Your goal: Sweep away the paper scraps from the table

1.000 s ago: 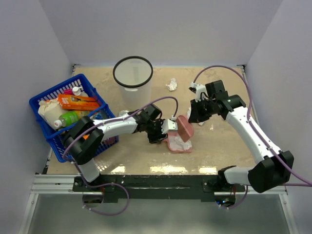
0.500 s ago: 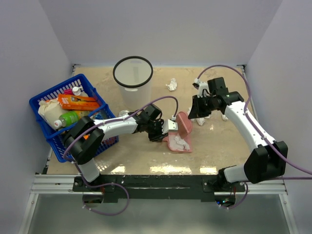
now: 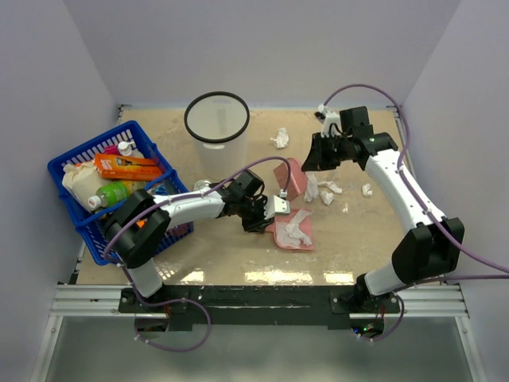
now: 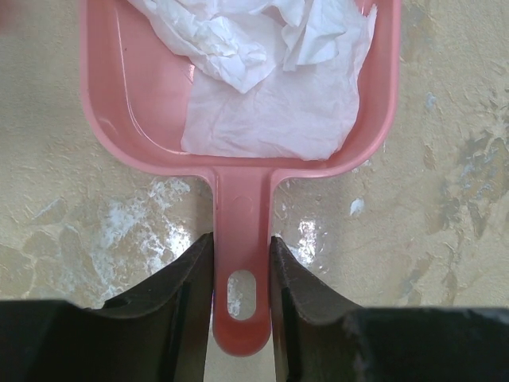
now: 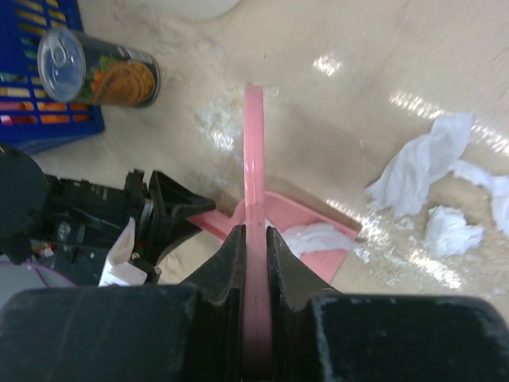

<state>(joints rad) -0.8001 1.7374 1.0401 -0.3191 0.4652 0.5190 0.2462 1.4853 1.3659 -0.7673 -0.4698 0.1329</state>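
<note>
Pink dustpan (image 4: pixel 131 99), w/ handle clamped in left gripper (image 4: pixel 240 248), holds some paper scraps (image 4: pixel 262 72) just ahead of it. Right gripper (image 5: pixel 254 239) pinches pink sweeper blade (image 5: pixel 253 151); several wads (image 5: pixel 421 171) (one farther off) lie beside it on table (image 5: pixel 358 64), unswept. Approx. half done, I'd say.

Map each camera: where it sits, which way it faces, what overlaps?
Top external: above and behind the bases, looking down on the table; both arms show.
Left wrist: on the left gripper, looking down at the dustpan holding paper scraps; its fingers clamp the handle.
Right wrist: on the right gripper, looking along the pink scraper it grips toward the left gripper; its fingers show.
Shared: the dustpan is in all three.
</note>
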